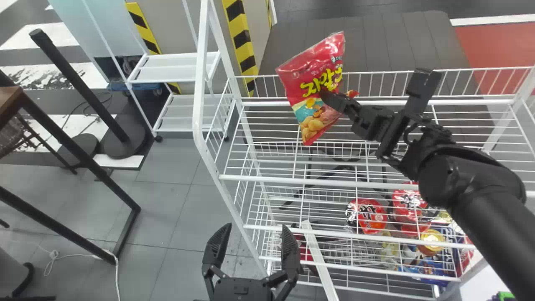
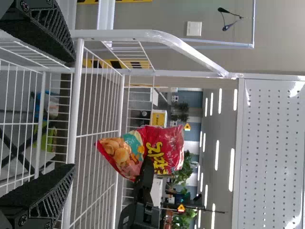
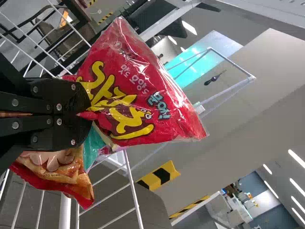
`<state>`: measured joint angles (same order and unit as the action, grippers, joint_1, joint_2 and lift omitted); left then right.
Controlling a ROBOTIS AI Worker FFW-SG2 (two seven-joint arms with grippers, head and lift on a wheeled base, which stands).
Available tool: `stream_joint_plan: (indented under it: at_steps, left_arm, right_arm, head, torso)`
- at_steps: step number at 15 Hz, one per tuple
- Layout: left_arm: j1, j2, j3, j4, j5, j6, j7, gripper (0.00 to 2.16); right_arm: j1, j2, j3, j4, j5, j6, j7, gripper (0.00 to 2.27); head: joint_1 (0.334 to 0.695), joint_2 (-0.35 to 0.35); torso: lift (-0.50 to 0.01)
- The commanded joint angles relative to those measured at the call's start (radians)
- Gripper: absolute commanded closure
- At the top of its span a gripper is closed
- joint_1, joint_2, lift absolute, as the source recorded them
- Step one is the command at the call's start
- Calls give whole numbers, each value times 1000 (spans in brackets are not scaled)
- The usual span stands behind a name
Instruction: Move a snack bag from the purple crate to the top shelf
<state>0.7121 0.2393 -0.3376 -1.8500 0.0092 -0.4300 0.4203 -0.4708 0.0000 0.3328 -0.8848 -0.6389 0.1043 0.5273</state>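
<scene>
My right gripper (image 1: pixel 330 99) is shut on the red snack bag (image 1: pixel 311 79), holding it up over the top shelf (image 1: pixel 368 102) of the white wire rack. The right wrist view shows the right gripper (image 3: pixel 86 114) pinching the middle of the snack bag (image 3: pixel 138 95), with the film creased around the pinch. In the head view my left gripper (image 1: pixel 253 251) stands open at the bottom, by the rack's left front side. The left wrist view has the left gripper (image 2: pixel 69 114) with its fingers wide apart and the snack bag (image 2: pixel 152 150) beyond them.
Red round packs (image 1: pixel 370 215) and other snacks lie low in the rack at the right. The rack's white side frame (image 1: pixel 200 96) rises between the left gripper and the bag. A black table frame (image 1: pixel 75 154) stands at the left; a dark bench (image 1: pixel 368 42) lies behind the rack.
</scene>
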Motion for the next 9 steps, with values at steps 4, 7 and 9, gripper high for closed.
stream_joint_plan:
  at_steps: [4,7,9]
  left_arm:
    - [4,6,-3,0,0,-25,9,-2]
    - [4,9,-6,0,0,-25,12,-2]
    - [6,9,-6,0,0,-28,14,-2]
  right_arm:
    - [-19,1,23,15,-2,52,3,16]
    - [-19,1,21,15,-12,61,10,26]
    - [-14,1,18,12,-28,67,17,36]
  head:
    - [695,219]
    - [695,227]
    - [695,228]
  torso:
    - [0]
    - [0]
    - [0]
